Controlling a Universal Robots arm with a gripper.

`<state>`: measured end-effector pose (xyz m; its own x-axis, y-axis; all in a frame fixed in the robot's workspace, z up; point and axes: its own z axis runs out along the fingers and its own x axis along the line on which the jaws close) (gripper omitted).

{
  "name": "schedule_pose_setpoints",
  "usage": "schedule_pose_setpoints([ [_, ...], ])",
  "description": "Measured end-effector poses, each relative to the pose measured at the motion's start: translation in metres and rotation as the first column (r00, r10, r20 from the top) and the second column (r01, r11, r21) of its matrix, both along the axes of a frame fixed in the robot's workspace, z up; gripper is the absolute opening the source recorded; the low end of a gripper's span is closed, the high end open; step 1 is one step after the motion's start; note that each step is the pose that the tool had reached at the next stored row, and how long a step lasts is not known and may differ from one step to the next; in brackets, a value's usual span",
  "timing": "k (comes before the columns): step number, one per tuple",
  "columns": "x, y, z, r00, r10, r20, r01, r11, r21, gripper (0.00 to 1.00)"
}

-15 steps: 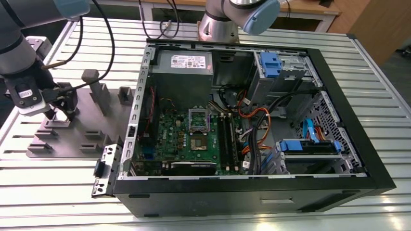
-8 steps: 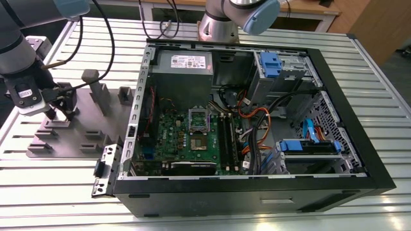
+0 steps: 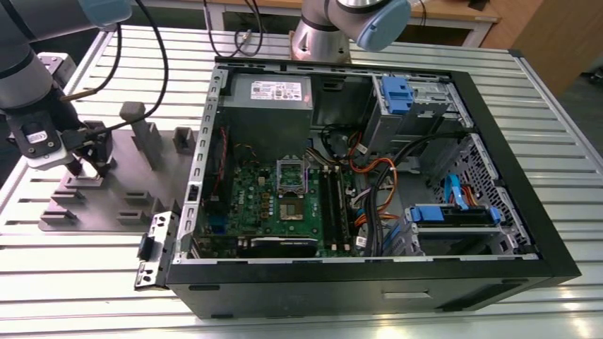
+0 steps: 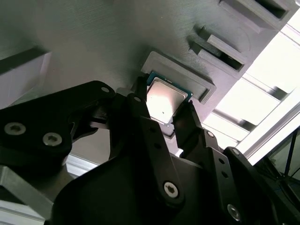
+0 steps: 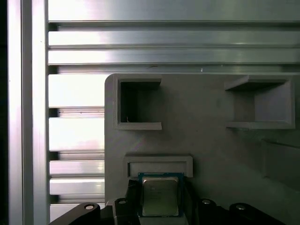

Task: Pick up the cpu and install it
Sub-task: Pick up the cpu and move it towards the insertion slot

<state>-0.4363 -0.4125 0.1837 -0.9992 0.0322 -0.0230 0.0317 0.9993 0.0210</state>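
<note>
The cpu (image 4: 165,101), a small square chip with a shiny silver top and a dark rim, lies in a shallow holder on the grey fixture plate (image 5: 201,108). It shows in both wrist views. My gripper (image 4: 164,108) has a black finger (image 4: 140,105) pressed against each side of the cpu (image 5: 159,196), so it is shut on the chip. In the exterior view the gripper (image 3: 85,166) hangs low over the fixture plate (image 3: 104,205) at that view's left, outside the computer case (image 3: 377,282).
The open black case holds a green motherboard (image 3: 254,205) with a silver hinged frame (image 3: 290,171) standing over its socket. Cables, blue drive brackets (image 3: 454,214) and a grey power supply (image 3: 271,92) fill the case. Upright grey posts (image 3: 141,131) rise from the fixture. A slatted aluminium table (image 3: 311,318) lies beneath.
</note>
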Motion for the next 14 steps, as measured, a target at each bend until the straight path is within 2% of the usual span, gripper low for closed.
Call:
schedule_pose_setpoints([
  [8, 0.0, 0.0, 0.0082, 1.0, 0.0, 0.0002, 0.0, 1.0, 0.0002, 0.47],
  [14, 0.0, 0.0, 0.0177, 1.0, 0.0, 0.0002, 0.0, 1.0, 0.0001, 0.47],
])
